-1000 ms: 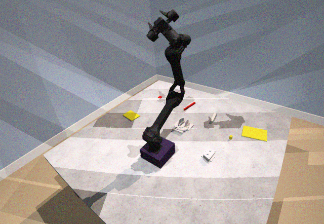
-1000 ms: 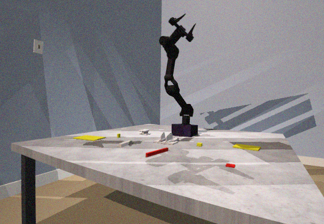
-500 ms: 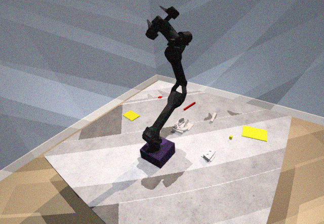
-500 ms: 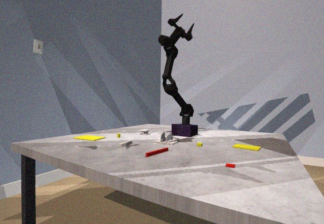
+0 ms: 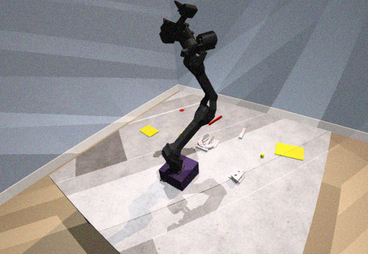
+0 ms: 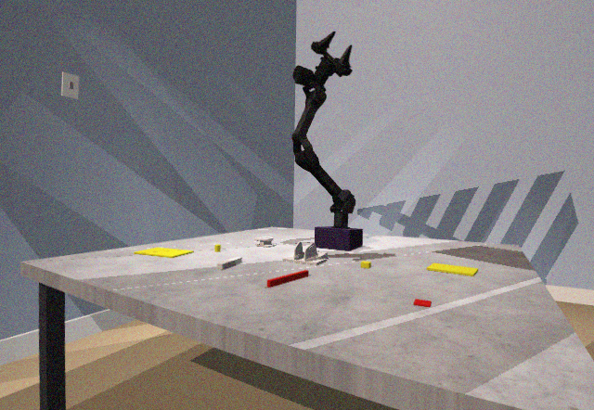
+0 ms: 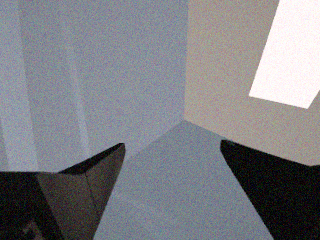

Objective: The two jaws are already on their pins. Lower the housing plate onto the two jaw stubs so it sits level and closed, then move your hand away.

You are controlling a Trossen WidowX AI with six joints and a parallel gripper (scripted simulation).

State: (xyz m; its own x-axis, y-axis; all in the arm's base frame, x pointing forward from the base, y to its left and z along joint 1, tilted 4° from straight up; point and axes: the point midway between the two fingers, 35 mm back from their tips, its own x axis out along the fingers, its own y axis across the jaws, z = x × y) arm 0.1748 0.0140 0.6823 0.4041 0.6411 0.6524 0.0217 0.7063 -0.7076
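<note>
A white base piece (image 5: 202, 147) (image 6: 304, 262) lies on the table beside the arm's mount, with two upright jaws (image 6: 310, 252) standing on it. Their pins are too small to make out. A small white plate-like piece with dark holes (image 5: 237, 175) (image 6: 264, 240), which looks like the housing plate, sits apart from the jaws, raised a little above the table. My gripper (image 5: 169, 10) (image 6: 342, 39) (image 7: 172, 145) is open and empty, high above the table and far from both pieces, with its fingers pointing upward. The wrist view shows only walls, ceiling and a bright panel beyond the fingers.
A purple mount (image 5: 181, 177) (image 6: 338, 237) carries the arm. Around lie a white bar (image 5: 242, 133) (image 6: 229, 262), a red bar (image 5: 215, 119) (image 6: 288, 278), a small red piece (image 5: 181, 110) (image 6: 422, 302), two yellow pads and two small yellow blocks.
</note>
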